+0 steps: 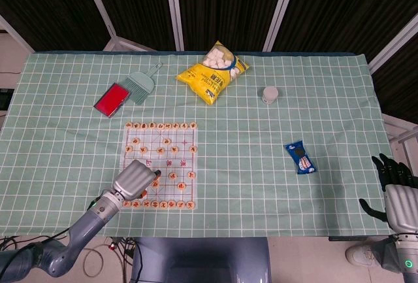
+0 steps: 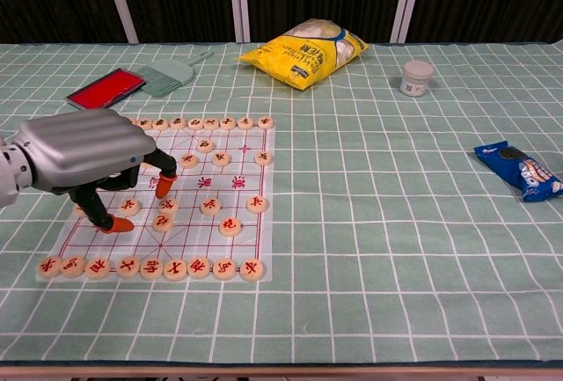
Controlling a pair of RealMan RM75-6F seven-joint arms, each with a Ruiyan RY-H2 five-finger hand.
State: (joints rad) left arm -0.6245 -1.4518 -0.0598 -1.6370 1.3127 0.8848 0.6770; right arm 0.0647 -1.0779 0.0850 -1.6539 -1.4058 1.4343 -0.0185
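A Chinese chess board sheet (image 1: 179,155) (image 2: 193,236) lies at the front left of the table, with round wooden pieces (image 2: 230,225) spread over it and a row along its near edge. My left hand (image 1: 134,180) (image 2: 88,157) hovers over the board's left half, its orange-tipped fingers (image 2: 164,187) pointing down and apart around a piece (image 2: 129,207); I see nothing held in it. My right hand (image 1: 395,195) hangs off the table's front right corner, fingers spread, holding nothing; the chest view does not show it.
A yellow snack bag (image 1: 212,74) (image 2: 303,54) lies at the back centre, a small white jar (image 1: 270,93) (image 2: 417,76) to its right. A blue packet (image 1: 301,157) (image 2: 521,170) lies at right. A red box (image 1: 111,99) and green brush (image 1: 140,84) sit at back left.
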